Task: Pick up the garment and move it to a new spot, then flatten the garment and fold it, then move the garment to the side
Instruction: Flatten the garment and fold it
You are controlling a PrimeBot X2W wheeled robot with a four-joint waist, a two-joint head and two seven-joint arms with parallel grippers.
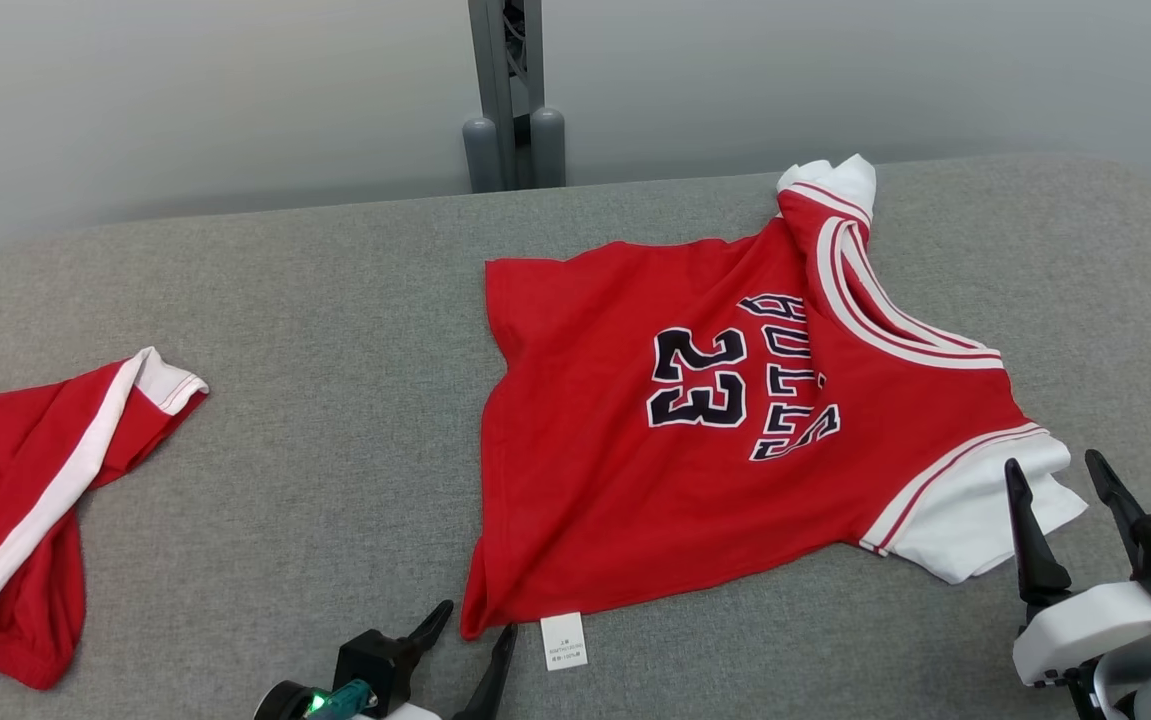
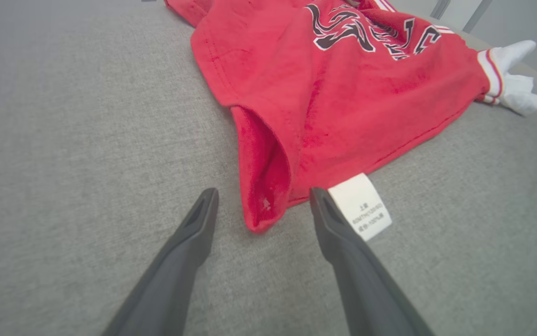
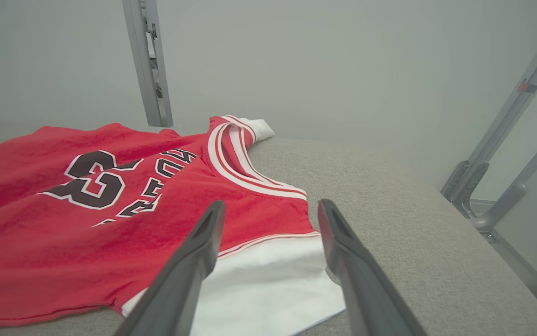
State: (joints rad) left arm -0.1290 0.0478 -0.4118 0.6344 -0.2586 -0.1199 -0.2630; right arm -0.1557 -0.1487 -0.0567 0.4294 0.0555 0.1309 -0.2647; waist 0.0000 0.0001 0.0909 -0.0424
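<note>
left jaws: we've got them wide, nothing held, straddling the red jersey's point(image 1: 735, 420) hem corner at bottom centre | right jaws: wide too, lower right, around its white sleeve point(image 1: 970, 530) | jersey spread mid-frame on our grey counter point(image 1: 335, 300) | second red garment point(image 1: 25, 500) far left

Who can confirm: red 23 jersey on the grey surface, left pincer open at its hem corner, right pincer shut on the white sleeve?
Wrong: the right pincer is open, not shut, over the white sleeve; the right wrist view shows it. The jersey and left pincer are as stated.
</note>
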